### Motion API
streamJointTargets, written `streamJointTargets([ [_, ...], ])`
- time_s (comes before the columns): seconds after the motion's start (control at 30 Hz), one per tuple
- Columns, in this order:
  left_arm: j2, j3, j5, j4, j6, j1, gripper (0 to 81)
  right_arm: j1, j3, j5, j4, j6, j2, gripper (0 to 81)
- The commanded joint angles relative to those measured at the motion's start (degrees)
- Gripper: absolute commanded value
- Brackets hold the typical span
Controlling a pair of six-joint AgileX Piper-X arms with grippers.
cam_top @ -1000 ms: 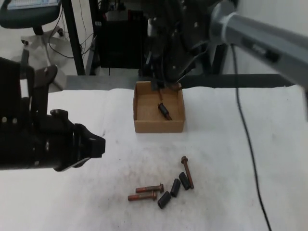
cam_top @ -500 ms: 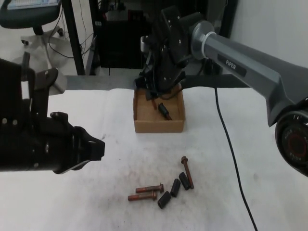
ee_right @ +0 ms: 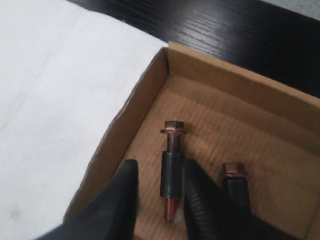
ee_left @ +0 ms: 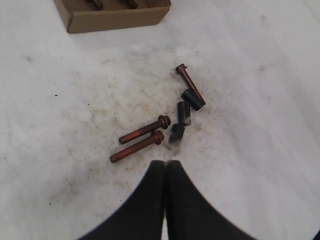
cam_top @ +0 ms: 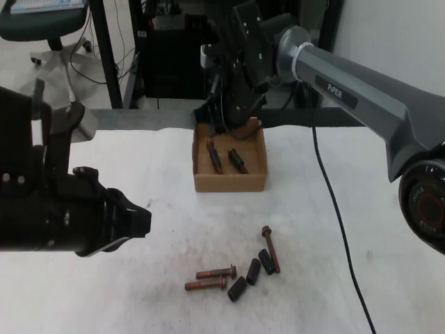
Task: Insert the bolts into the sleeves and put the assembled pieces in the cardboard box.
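The cardboard box (cam_top: 229, 183) stands at the back middle of the white cloth. Two assembled pieces lie on its floor, one (cam_top: 214, 156) (ee_right: 171, 167) beside the other (cam_top: 238, 161) (ee_right: 235, 182). My right gripper (cam_top: 221, 130) (ee_right: 161, 172) hangs over the box, open, with its fingers (ee_right: 125, 197) on either side of the first piece. Three loose bolts (ee_left: 145, 129) (ee_left: 137, 146) (ee_left: 189, 85) and three black sleeves (ee_left: 192, 99) (ee_left: 183, 112) (ee_left: 176, 134) lie on the cloth near the front. My left gripper (ee_left: 165, 164) (cam_top: 139, 217) is shut and empty, just short of them.
A black cable (cam_top: 341, 223) runs across the cloth at the right. Behind the bench are dark frames and an office chair (cam_top: 42, 28). The cloth around the loose parts is stained.
The right gripper has opened and let a second assembled piece down onto the box floor beside the first. The left arm has hardly moved.
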Motion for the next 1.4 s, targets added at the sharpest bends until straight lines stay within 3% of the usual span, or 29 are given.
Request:
streamJointTargets([
  [0.0, -0.40, -0.38, 1.76, -0.17, 0.04, 0.06, 0.3, -0.60, -0.63, 0.05, 2.55, -0.11, -3.10, 13.9],
  [0.07, -0.40, -0.38, 3.88, -0.17, 0.04, 0.06, 0.3, -0.91, -0.63, 0.43, 5.11, 0.45, -4.82, 1.2],
  [0.23, -2.36, -0.38, 15.18, -0.17, 11.82, -0.75, 0.3, -1.24, 0.01, 0.53, 11.25, 0.90, -12.12, 0.4],
  [0.47, -6.85, -0.38, 3.38, -0.17, 18.73, -4.29, 0.3, -0.51, 8.75, 1.15, 12.03, -1.24, -29.55, 0.6],
  [0.73, -3.09, -0.65, 3.74, -1.68, 23.64, -8.64, 0.3, -0.51, 37.88, 1.20, 10.26, -1.97, -56.72, 0.6],
  [0.87, 4.14, -2.69, 3.50, -1.67, 28.61, -11.31, 0.3, -0.51, 55.17, 1.20, 6.59, -0.10, -72.16, 0.6],
  [1.03, 16.59, -8.59, -3.60, -0.86, 28.65, -14.31, 0.3, -0.51, 70.23, -2.10, 5.69, 1.77, -88.65, 0.6],
  [1.37, 39.06, -26.57, -12.53, 8.21, 38.21, -20.89, 0.5, -0.51, 81.38, -4.40, 10.16, 6.91, -105.48, 0.6],
])
